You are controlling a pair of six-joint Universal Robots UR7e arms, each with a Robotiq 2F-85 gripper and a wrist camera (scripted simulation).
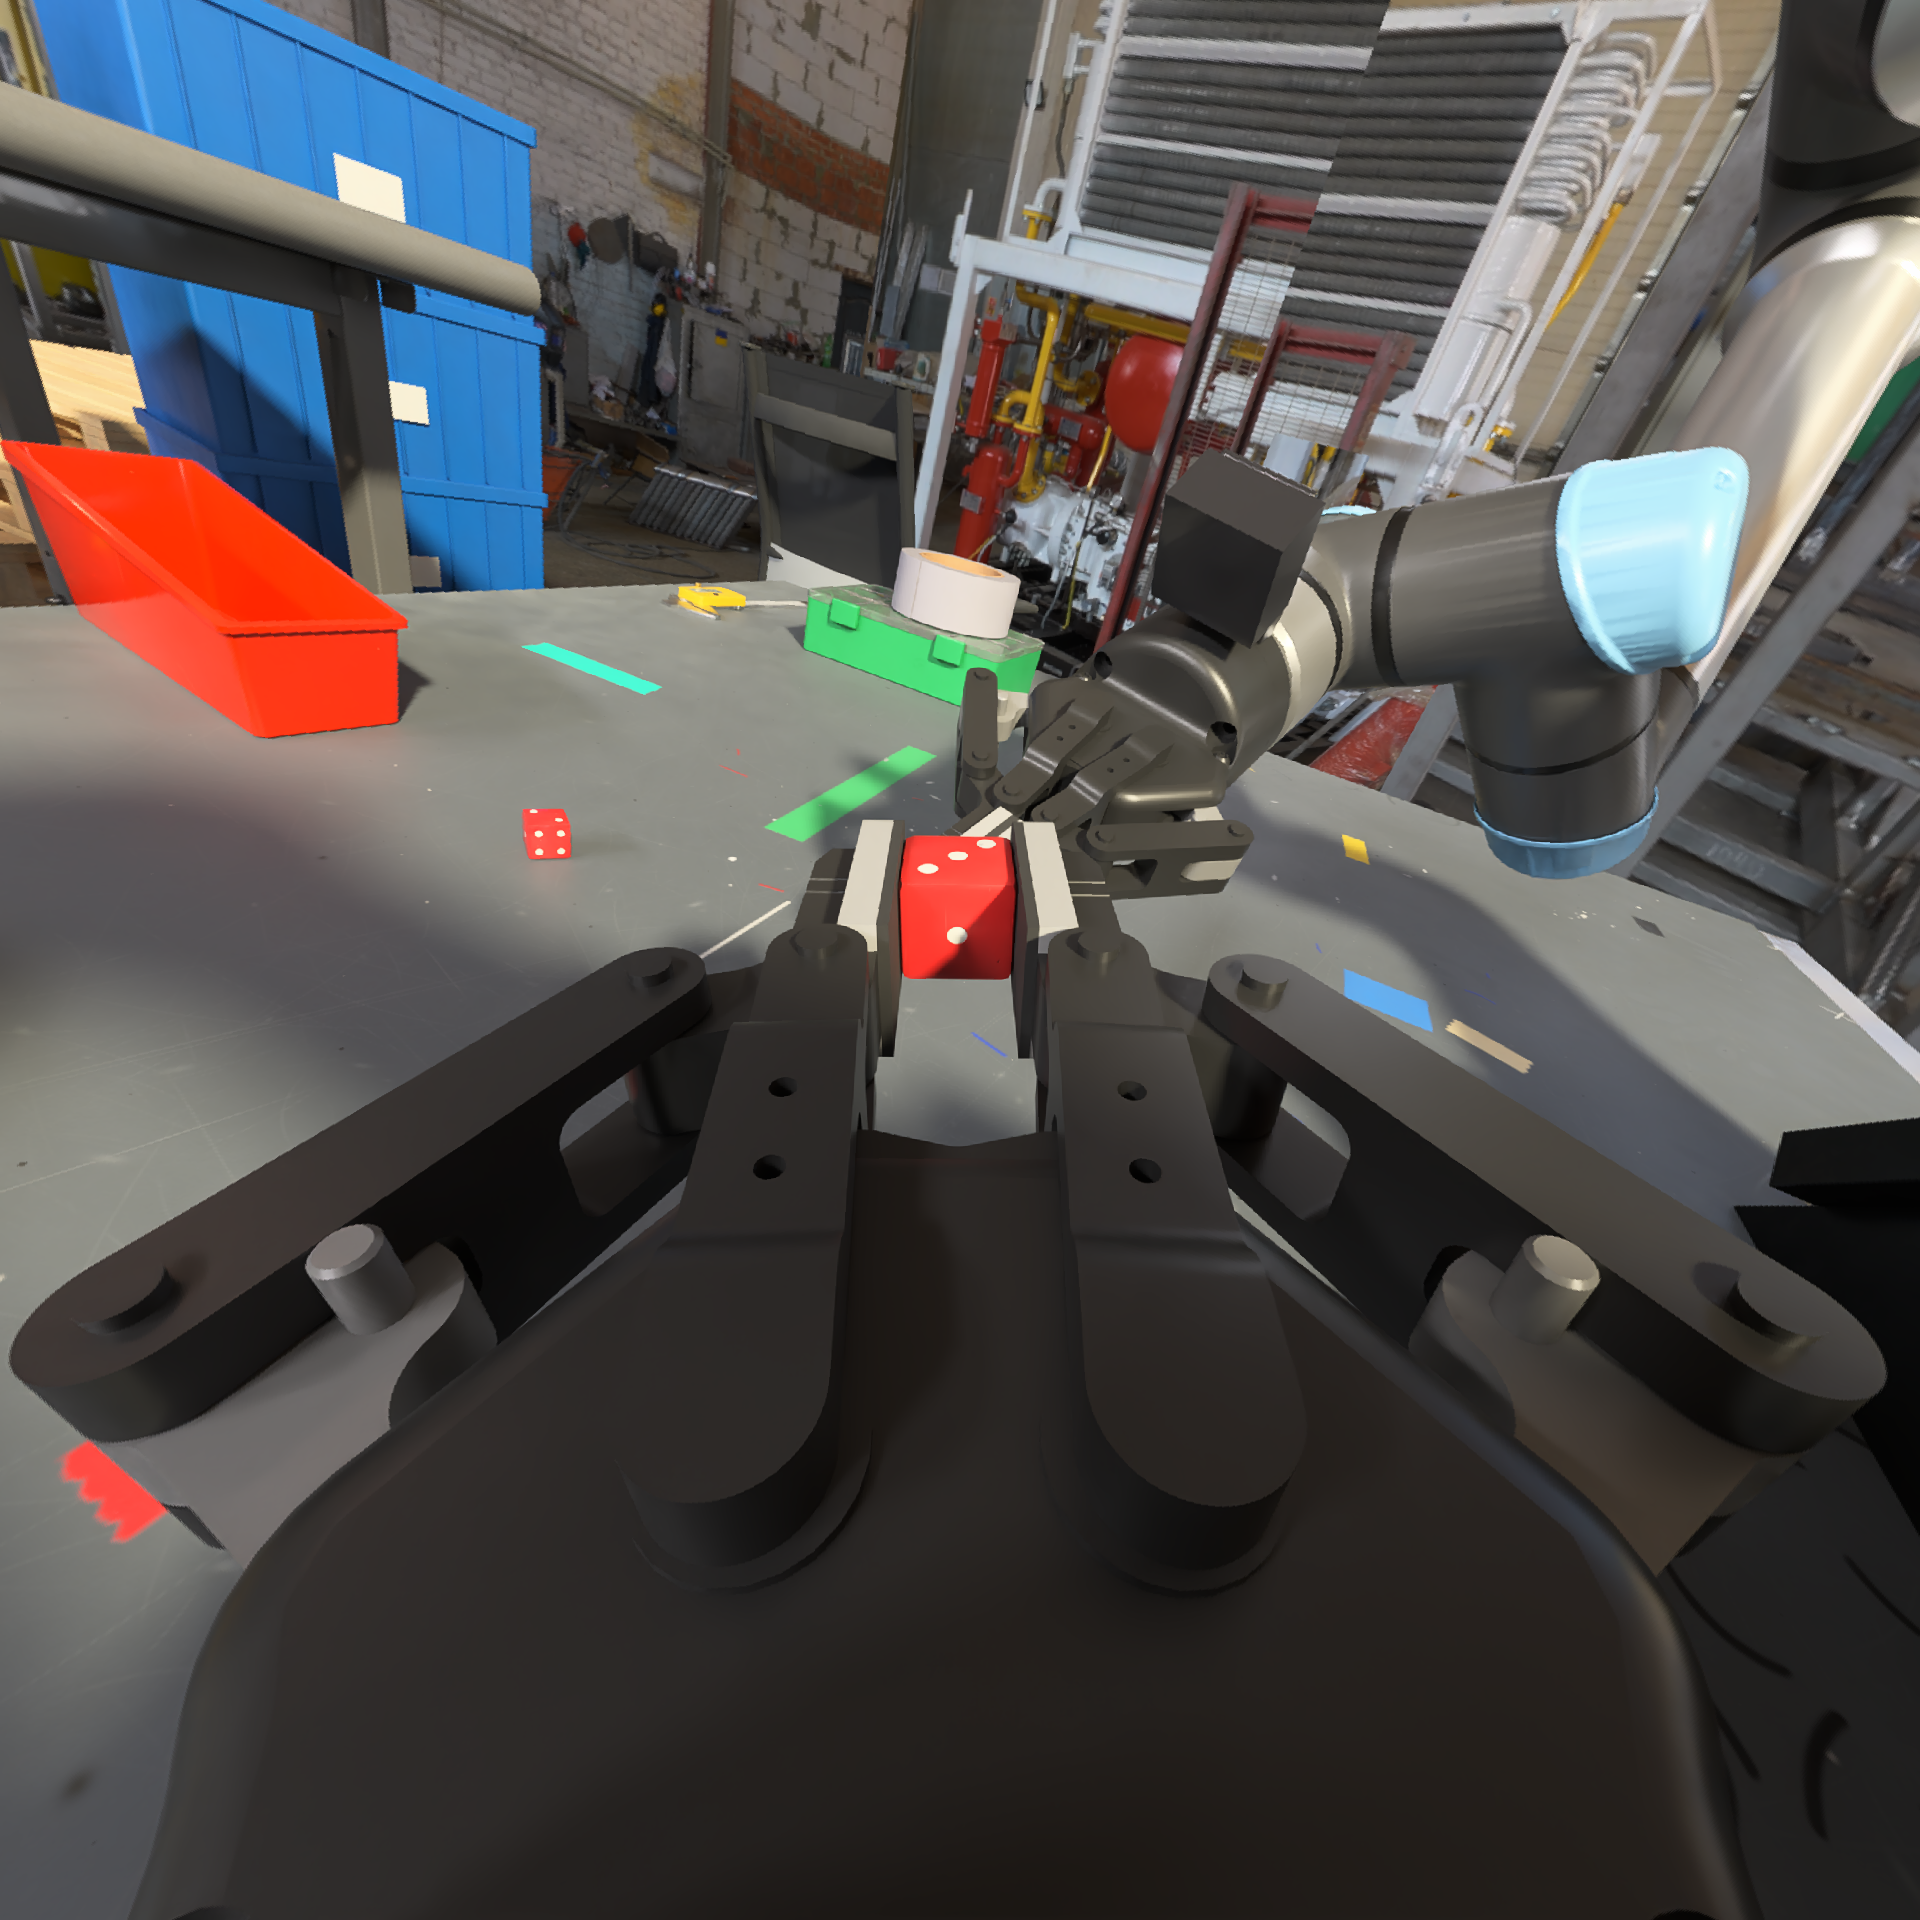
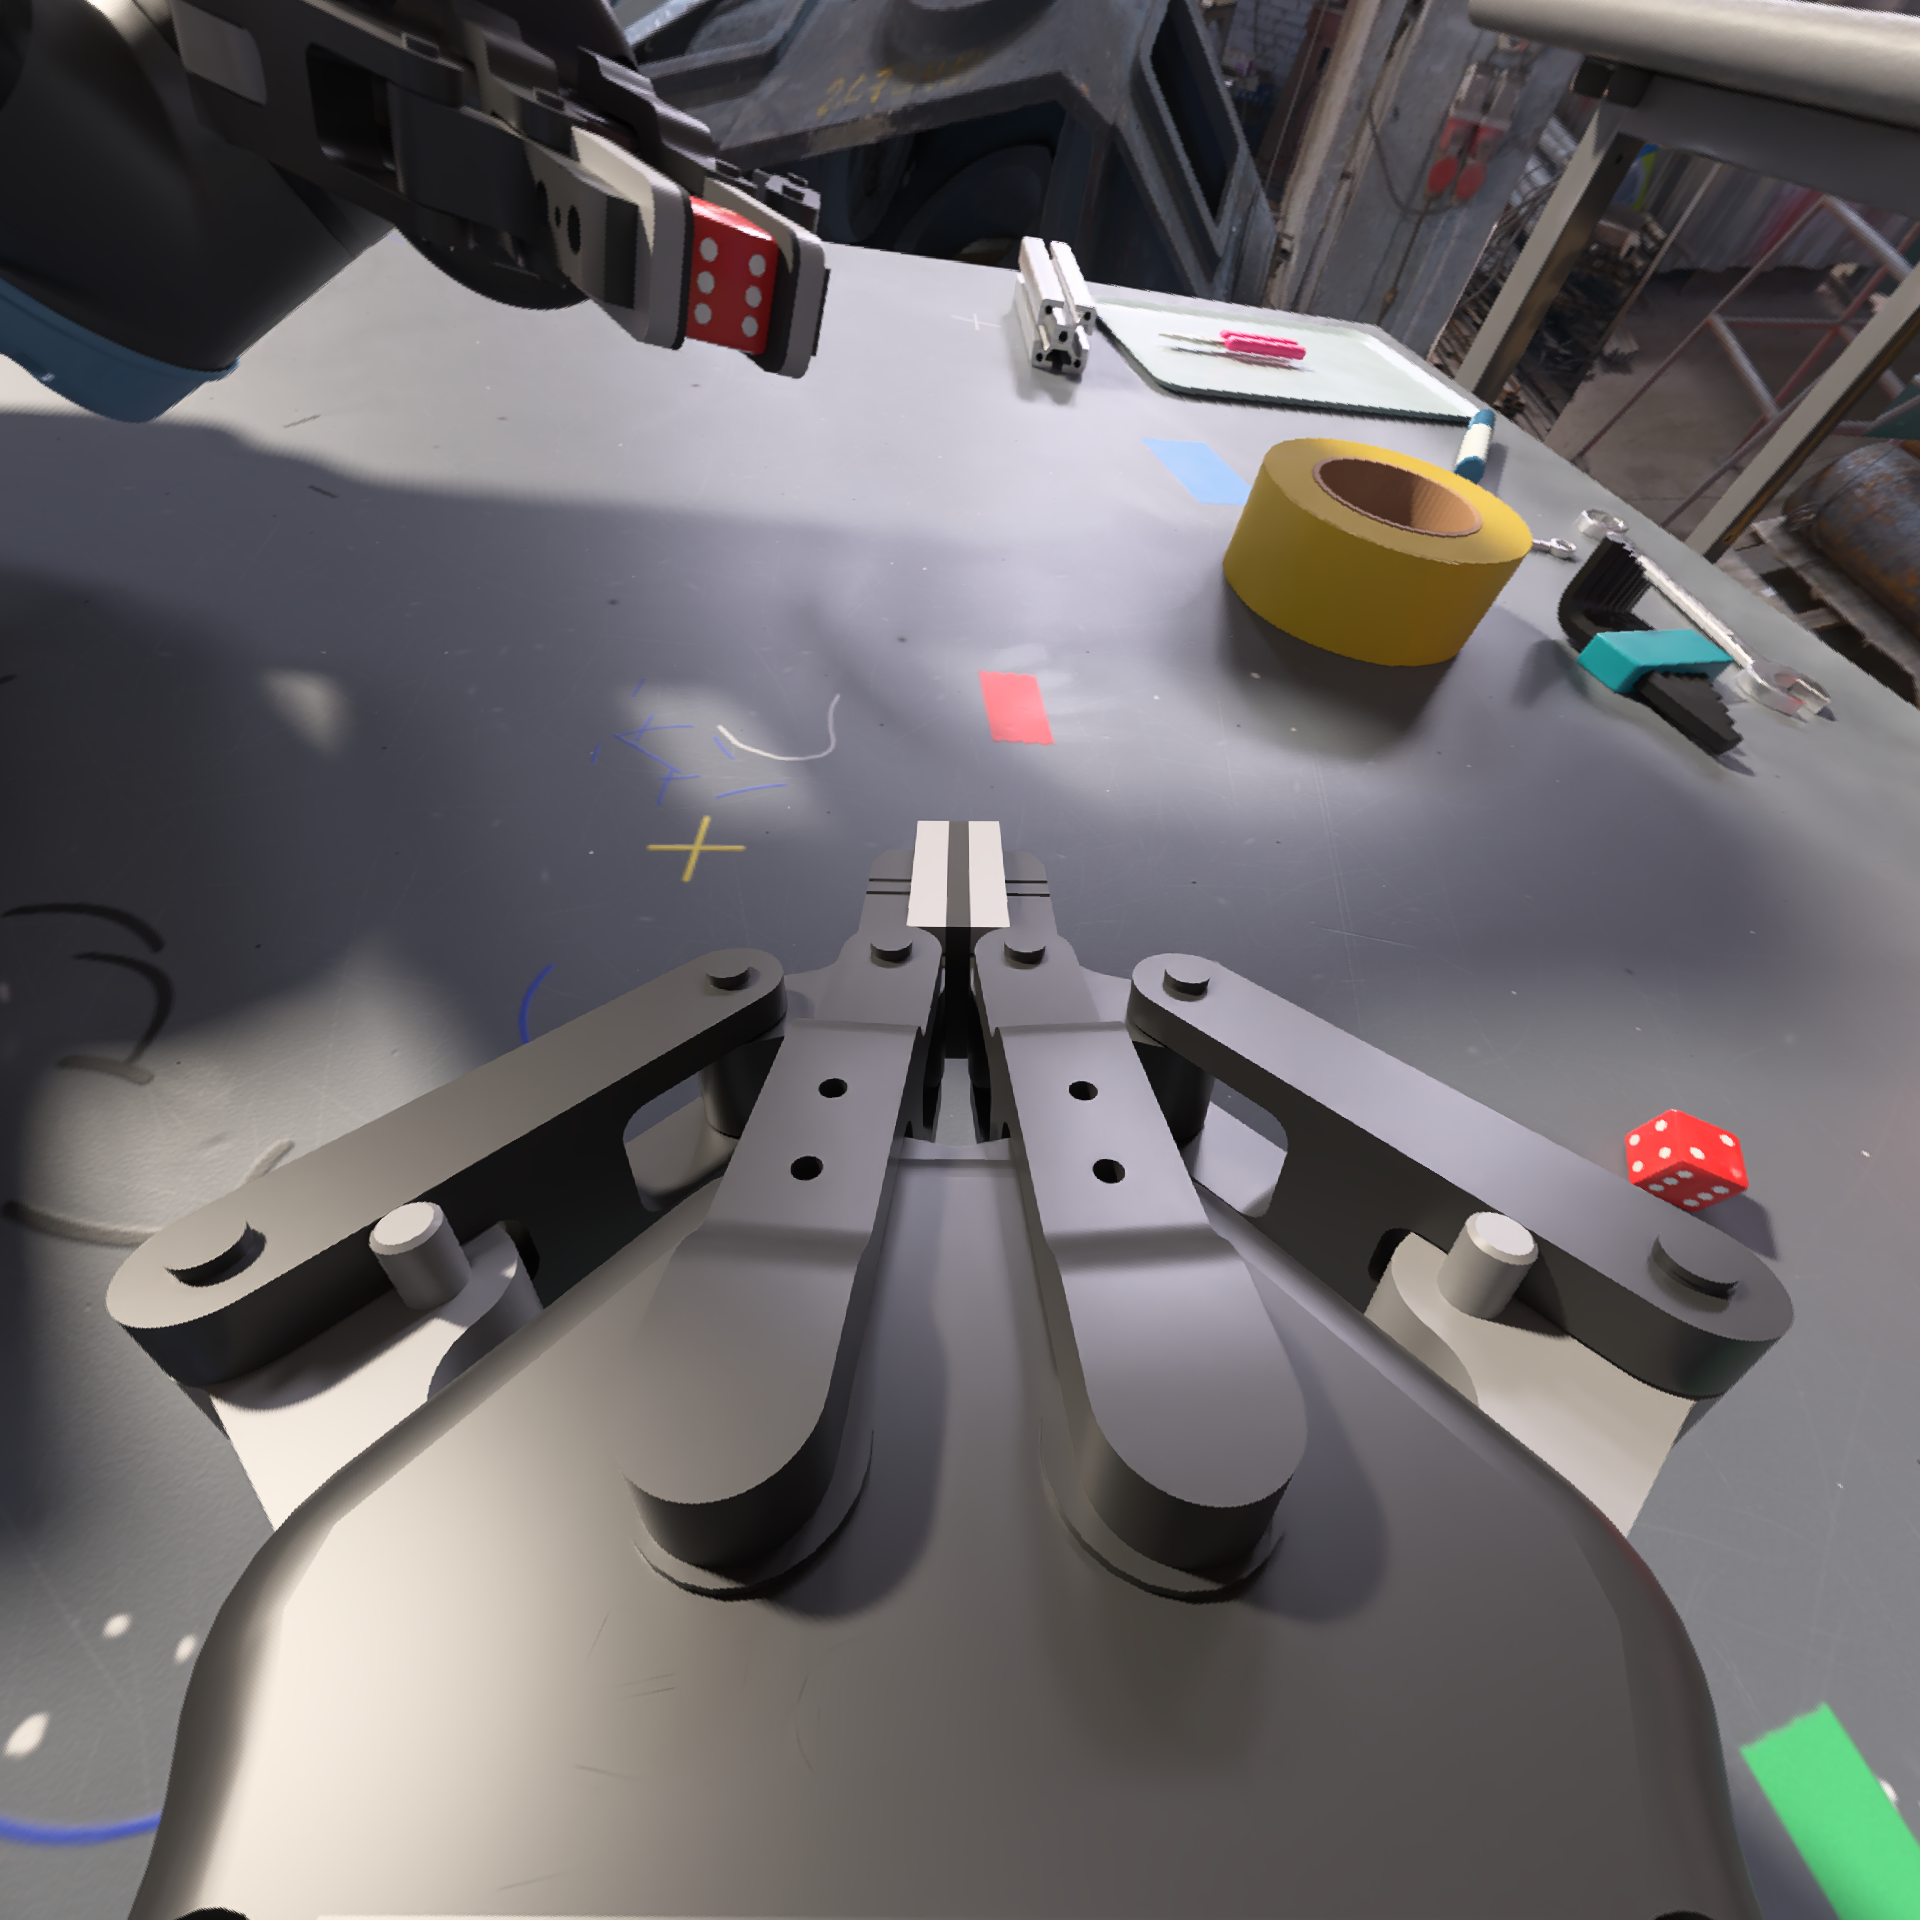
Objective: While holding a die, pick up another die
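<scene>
My left gripper [image 1: 956, 894] is shut on a red die [image 1: 956, 909] with white pips, held above the grey table [image 1: 312, 987]. In the right wrist view the same gripper [image 2: 732, 286] holds that die [image 2: 730, 278] at the upper left. A second red die [image 1: 547, 834] lies on the table, to the left and farther off in the left wrist view. It also shows in the right wrist view [image 2: 1685, 1161], low on the right beside my right gripper. My right gripper [image 2: 958, 868] is shut and empty, above the table. It also shows just behind the held die in the left wrist view [image 1: 997, 805].
A red bin [image 1: 208, 592], a green case [image 1: 914, 644] with a white tape roll [image 1: 956, 590] stand at the far side. A yellow tape roll [image 2: 1371, 545], hex keys [image 2: 1652, 644], a wrench [image 2: 1704, 613], an aluminium profile [image 2: 1055, 307] and a tray [image 2: 1299, 364] lie at the other side.
</scene>
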